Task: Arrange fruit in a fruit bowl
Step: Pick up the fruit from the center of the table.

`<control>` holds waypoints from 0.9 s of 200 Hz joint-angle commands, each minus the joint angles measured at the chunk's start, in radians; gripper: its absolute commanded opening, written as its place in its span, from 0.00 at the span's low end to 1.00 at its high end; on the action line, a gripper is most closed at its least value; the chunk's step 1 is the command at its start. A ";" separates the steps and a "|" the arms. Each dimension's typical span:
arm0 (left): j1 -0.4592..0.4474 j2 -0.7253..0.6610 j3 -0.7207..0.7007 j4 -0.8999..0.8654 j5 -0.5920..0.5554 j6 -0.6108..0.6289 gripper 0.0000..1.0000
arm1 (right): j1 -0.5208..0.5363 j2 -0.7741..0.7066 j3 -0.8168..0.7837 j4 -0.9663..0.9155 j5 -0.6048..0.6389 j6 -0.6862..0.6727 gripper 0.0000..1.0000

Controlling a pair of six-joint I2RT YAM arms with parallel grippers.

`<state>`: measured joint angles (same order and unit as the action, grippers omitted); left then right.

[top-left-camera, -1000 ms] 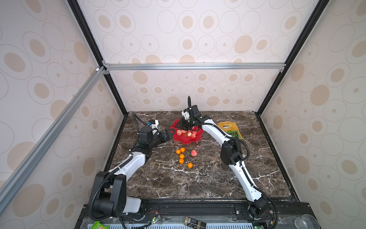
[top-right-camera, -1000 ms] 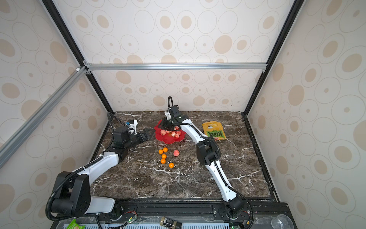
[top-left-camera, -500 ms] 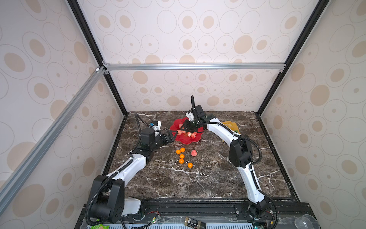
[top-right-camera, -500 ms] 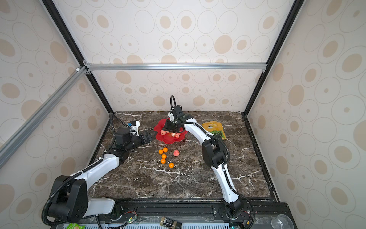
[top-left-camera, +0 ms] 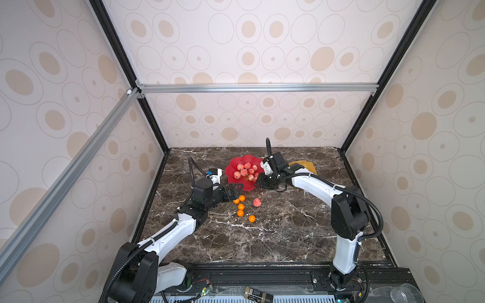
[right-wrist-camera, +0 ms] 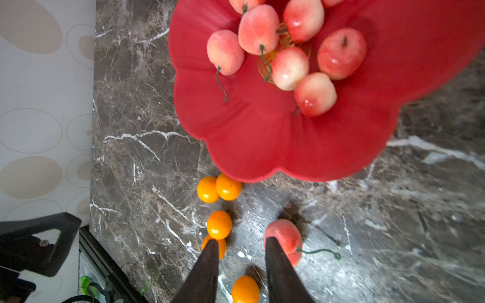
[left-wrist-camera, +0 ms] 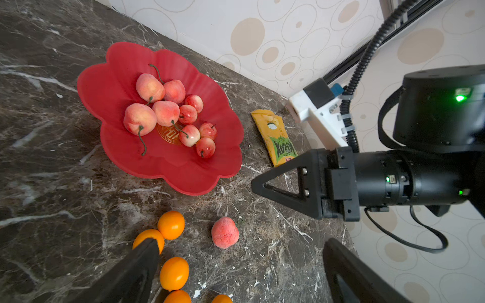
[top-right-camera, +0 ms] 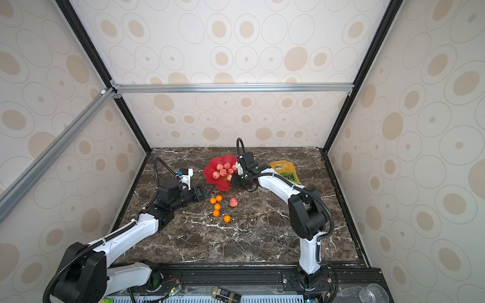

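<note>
The red flower-shaped fruit bowl (top-left-camera: 232,170) (top-right-camera: 210,174) (left-wrist-camera: 118,78) (right-wrist-camera: 262,136) sits at the back middle with several pink fruits (top-left-camera: 245,169) (left-wrist-camera: 157,107) in it. One pink fruit (top-left-camera: 257,202) (top-right-camera: 233,202) (left-wrist-camera: 225,232) (right-wrist-camera: 287,233) and several orange fruits (top-left-camera: 240,207) (top-right-camera: 216,207) (left-wrist-camera: 171,225) (right-wrist-camera: 219,225) lie on the marble in front of it. My left gripper (top-left-camera: 236,190) (top-right-camera: 204,190) (left-wrist-camera: 240,244) is wide open and raised well above the table, just left of the orange ones. My right gripper (top-left-camera: 261,181) (top-right-camera: 234,182) (right-wrist-camera: 241,242) hovers by the bowl's near right rim, jaws apart and empty.
A yellow-green snack bag (top-left-camera: 305,166) (top-right-camera: 284,170) (left-wrist-camera: 278,141) lies right of the bowl, behind my right arm. Patterned walls close off the left, back and right of the table. A dark bottle (top-left-camera: 258,291) and a clear cup (top-left-camera: 405,295) sit beyond the front rail.
My right gripper has come from above the bowl's fruit to its near right rim. My left gripper has slid right, up to the orange fruits.
</note>
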<state>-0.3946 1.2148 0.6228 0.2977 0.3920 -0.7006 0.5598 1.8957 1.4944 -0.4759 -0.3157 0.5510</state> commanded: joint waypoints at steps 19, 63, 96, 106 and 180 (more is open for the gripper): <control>-0.071 -0.021 -0.035 0.017 -0.063 0.033 0.98 | -0.002 -0.113 -0.155 0.048 0.057 0.013 0.33; -0.150 0.021 -0.049 0.052 -0.096 0.018 0.98 | -0.003 -0.135 -0.259 0.097 0.055 0.097 0.32; -0.187 0.053 -0.039 0.067 -0.109 0.011 0.98 | -0.007 -0.123 -0.296 0.107 0.070 0.154 0.27; -0.198 0.059 -0.033 0.067 -0.116 0.011 0.98 | -0.012 -0.120 -0.302 0.106 0.076 0.148 0.26; -0.207 0.060 -0.013 0.053 -0.139 0.017 0.98 | -0.025 -0.232 -0.410 0.239 0.241 -0.380 0.30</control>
<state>-0.5968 1.2755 0.5671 0.3351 0.2737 -0.6910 0.5404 1.7252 1.1309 -0.3279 -0.1440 0.4168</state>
